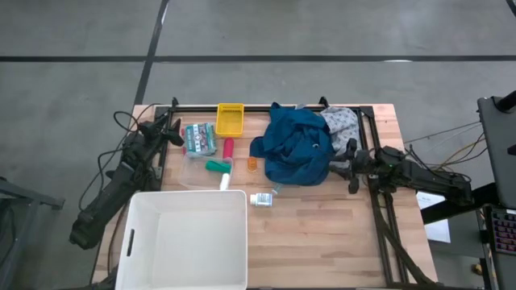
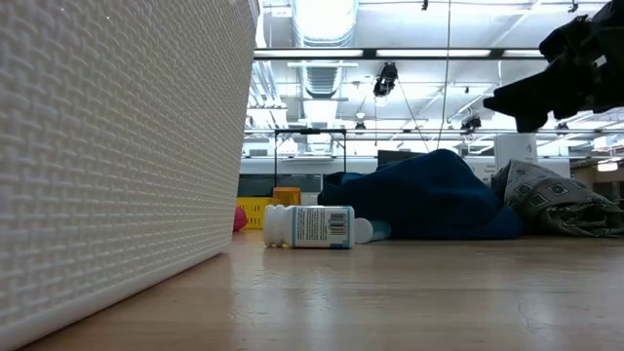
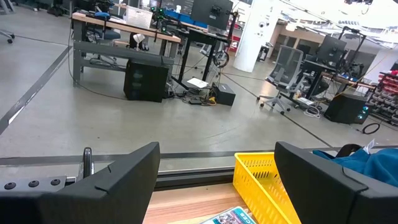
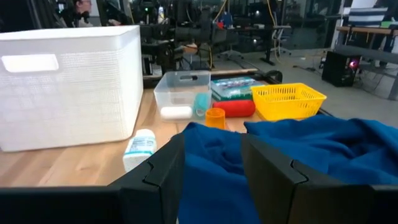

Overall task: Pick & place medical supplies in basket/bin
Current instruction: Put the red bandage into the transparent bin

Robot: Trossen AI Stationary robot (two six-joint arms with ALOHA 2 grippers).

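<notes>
The white tub (image 1: 185, 238) stands at the table's near left. The blue garment (image 1: 297, 145) lies heaped at the far middle, with the grey speckled cloth (image 1: 343, 122) against its right side. A red tube (image 1: 228, 147), a green bottle (image 1: 216, 167), an orange piece (image 1: 252, 163) and a white bottle (image 1: 262, 199), which lies on its side, are spread left of the garment. My right gripper (image 1: 339, 165) hangs mostly closed and level at the garment's right edge, above the table (image 2: 556, 73), touching nothing. My left gripper (image 1: 171, 129) waits open at the far left.
A small yellow basket (image 1: 230, 119) and a printed box (image 1: 199, 138) sit at the far edge. A clear plastic container (image 4: 180, 93) lies beside the tubes. Bare wood (image 1: 322, 234) stretches right of the tub. A black frame rail (image 1: 266, 108) runs along the far edge.
</notes>
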